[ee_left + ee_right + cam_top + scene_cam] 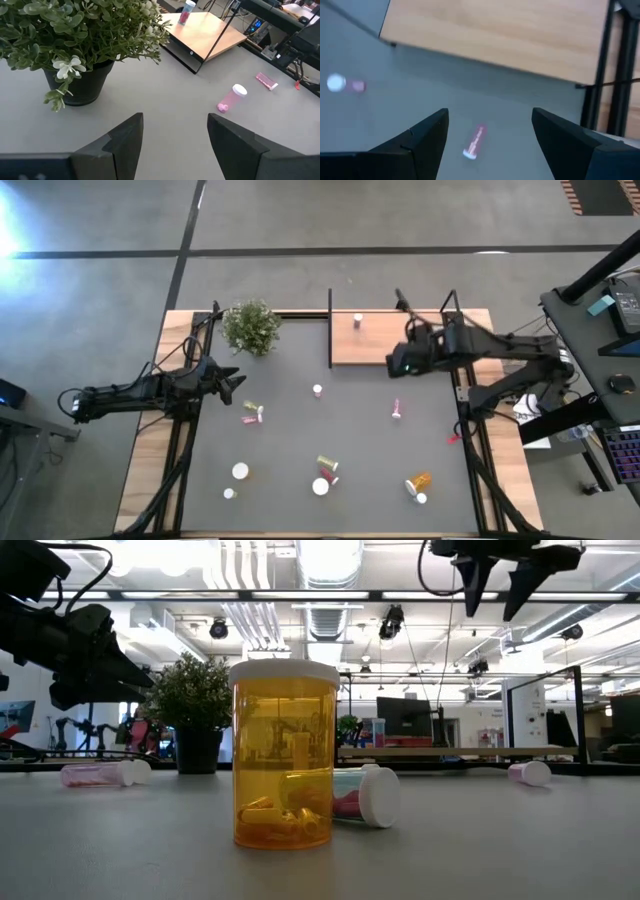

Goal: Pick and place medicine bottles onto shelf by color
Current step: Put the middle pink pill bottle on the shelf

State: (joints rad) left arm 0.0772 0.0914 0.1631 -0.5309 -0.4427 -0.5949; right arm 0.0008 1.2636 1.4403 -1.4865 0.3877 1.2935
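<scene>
One pink bottle (357, 321) is seen standing on the shelf (400, 350); the other medicine bottles (322, 475) are scattered across the dark surface (290, 430), so most of the sorting is judged undone. The right end effector (396, 363), open and empty, hangs over the shelf's front edge. The left end effector (236, 385), also open, waits beside the plant (251, 326). A workshop room is seen behind.

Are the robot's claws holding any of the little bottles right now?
No, nothing is held. The left gripper is open near the green potted plant, and the right gripper is open above the dark grey table.
</scene>
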